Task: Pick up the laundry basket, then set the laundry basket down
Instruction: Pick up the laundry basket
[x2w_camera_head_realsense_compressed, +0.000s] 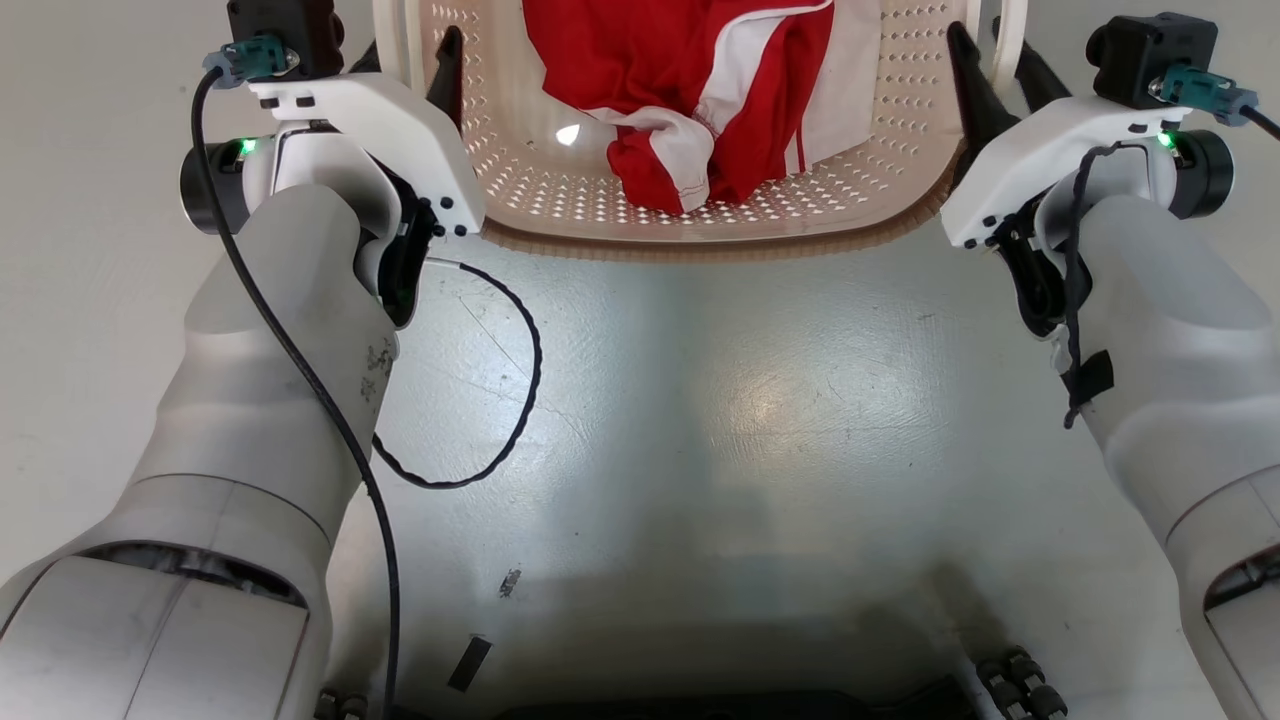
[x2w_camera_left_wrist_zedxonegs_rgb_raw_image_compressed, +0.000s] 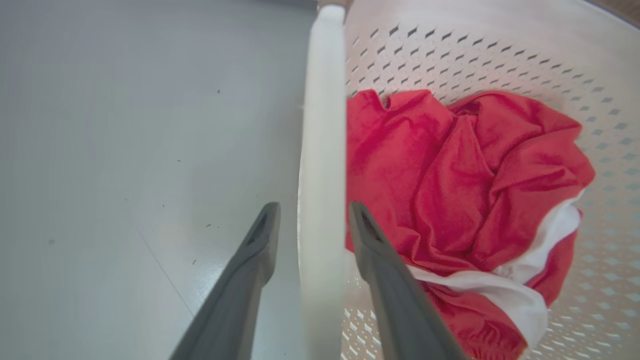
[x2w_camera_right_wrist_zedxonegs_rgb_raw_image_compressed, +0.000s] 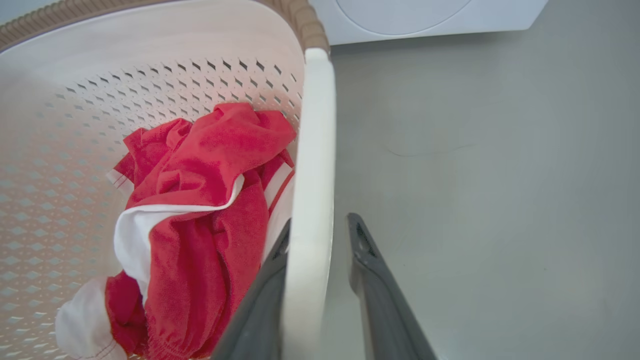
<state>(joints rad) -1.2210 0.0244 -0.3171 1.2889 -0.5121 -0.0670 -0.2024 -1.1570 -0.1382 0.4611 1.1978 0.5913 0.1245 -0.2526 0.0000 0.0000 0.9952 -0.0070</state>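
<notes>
- The laundry basket (x2w_camera_head_realsense_compressed: 700, 243) and the red-and-white garment (x2w_camera_head_realsense_compressed: 700, 100) in it are cut off by the head view's top edge.
- The right gripper (x2w_camera_right_wrist_zedxonegs_rgb_raw_image_compressed: 320, 225) has its inner finger (x2w_camera_right_wrist_zedxonegs_rgb_raw_image_compressed: 260, 310) partly hidden behind the right loop handle (x2w_camera_right_wrist_zedxonegs_rgb_raw_image_compressed: 312, 175).
- A white appliance (x2w_camera_right_wrist_zedxonegs_rgb_raw_image_compressed: 425, 20) is cut off by the right wrist view's top edge.

Two smooth, rounded forearms in pale grey-white show at the lower corners of the head view. The left forearm (x2w_camera_head_realsense_compressed: 270, 330) carries dark scuff specks (x2w_camera_head_realsense_compressed: 378, 365) on its inner side. Each wrist has a white angular bracket (x2w_camera_head_realsense_compressed: 370, 120) with small black screw holes, a black round joint (x2w_camera_head_realsense_compressed: 205, 190) with a green light (x2w_camera_head_realsense_compressed: 247, 147), and a black camera block (x2w_camera_head_realsense_compressed: 1135, 55) with a teal connector (x2w_camera_head_realsense_compressed: 1200, 85). A thick black cable (x2w_camera_head_realsense_compressed: 290, 350) runs down the left forearm, and a thinner braided cable (x2w_camera_head_realsense_compressed: 535, 370) loops beside it. Black tape (x2w_camera_head_realsense_compressed: 1090, 378) binds a dark cord (x2w_camera_head_realsense_compressed: 1075, 280) to the right forearm (x2w_camera_head_realsense_compressed: 1170, 330). The left gripper (x2w_camera_left_wrist_zedxonegs_rgb_raw_image_compressed: 312, 215) and right gripper (x2w_camera_right_wrist_zedxonegs_rgb_raw_image_compressed: 320, 222) have long, tapering, dark grey fingers (x2w_camera_left_wrist_zedxonegs_rgb_raw_image_compressed: 235, 300).
</notes>
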